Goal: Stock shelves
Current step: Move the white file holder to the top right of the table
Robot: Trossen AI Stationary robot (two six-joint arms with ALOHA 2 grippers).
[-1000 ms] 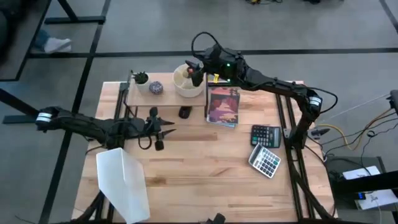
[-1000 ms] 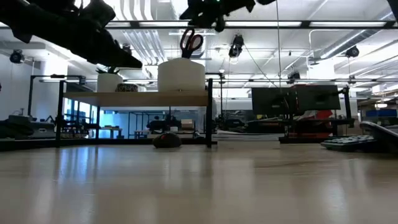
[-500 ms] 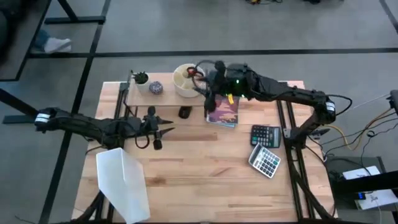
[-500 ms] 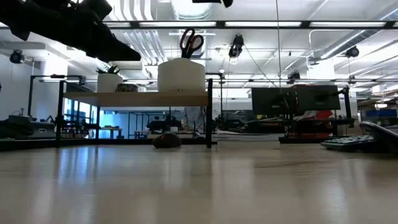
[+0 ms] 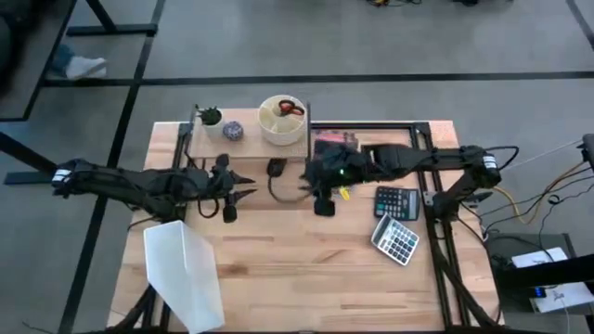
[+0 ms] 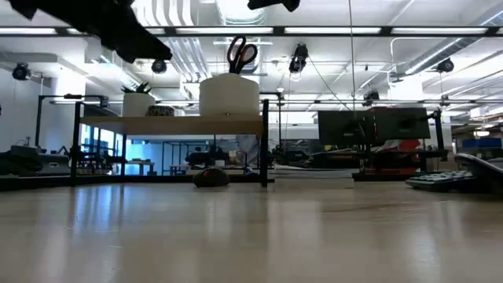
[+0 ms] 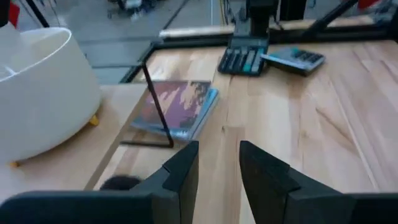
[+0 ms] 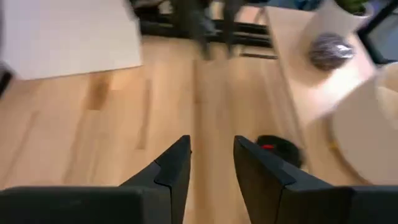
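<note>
Light-wood counter (image 5: 306, 269) fills your high view, with grey floor around it. Your low riser shelf with a pale wood top and thin black legs (image 5: 243, 141) stands at the far left of the counter. On it sit a small potted green plant (image 5: 212, 117), a mottled grey ball (image 5: 232, 133) and a white round bowl (image 5: 281, 121); red-handled scissors (image 5: 290, 109) lie in the bowl. A small dark puck-like object (image 5: 276, 167) rests on the counter at the shelf's near edge. Your right gripper (image 5: 313, 192) hovers just right of the shelf's near right corner, fingers apart and empty. Your left gripper (image 5: 243, 188) hovers just near of the shelf's front edge, fingers also apart and empty. A pink-covered book (image 5: 332, 144) lies right of the shelf, and two calculators (image 5: 396, 219) lie farther right.
</note>
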